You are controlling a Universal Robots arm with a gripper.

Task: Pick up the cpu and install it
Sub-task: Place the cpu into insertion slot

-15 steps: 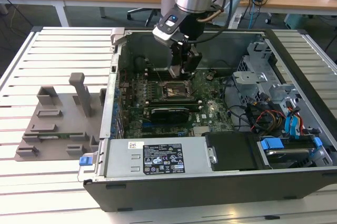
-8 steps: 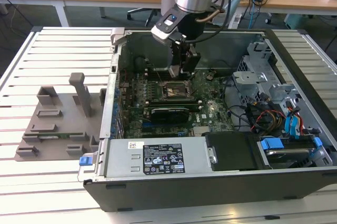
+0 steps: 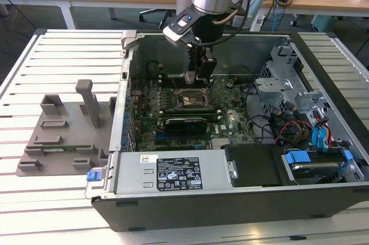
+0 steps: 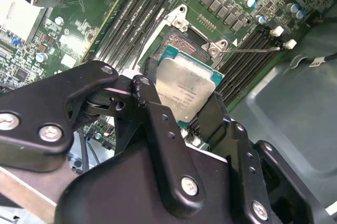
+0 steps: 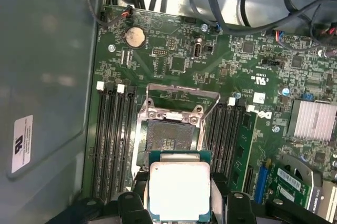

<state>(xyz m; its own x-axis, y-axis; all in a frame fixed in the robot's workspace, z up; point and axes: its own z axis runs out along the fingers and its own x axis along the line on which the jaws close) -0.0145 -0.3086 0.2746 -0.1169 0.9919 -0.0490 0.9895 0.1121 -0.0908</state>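
Observation:
My gripper (image 3: 199,79) is shut on the cpu (image 4: 185,88), a thin square chip with a silvery top and a green rim, held by its edges between the two black fingers (image 4: 152,103). In the first wrist view the cpu (image 5: 179,190) hangs just above and slightly off the open socket (image 5: 171,137), whose metal frame is swung up. In the exterior view the gripper stands inside the open computer case, directly over the socket (image 3: 193,100) on the green motherboard (image 3: 228,119).
Memory slots (image 5: 113,139) flank the socket on both sides. A long black card (image 3: 184,123) lies just in front of it, with the power supply (image 3: 173,173) beyond that. Drive cage and cables (image 3: 300,112) fill the case's right. A grey fixture (image 3: 63,129) sits outside on the slatted table.

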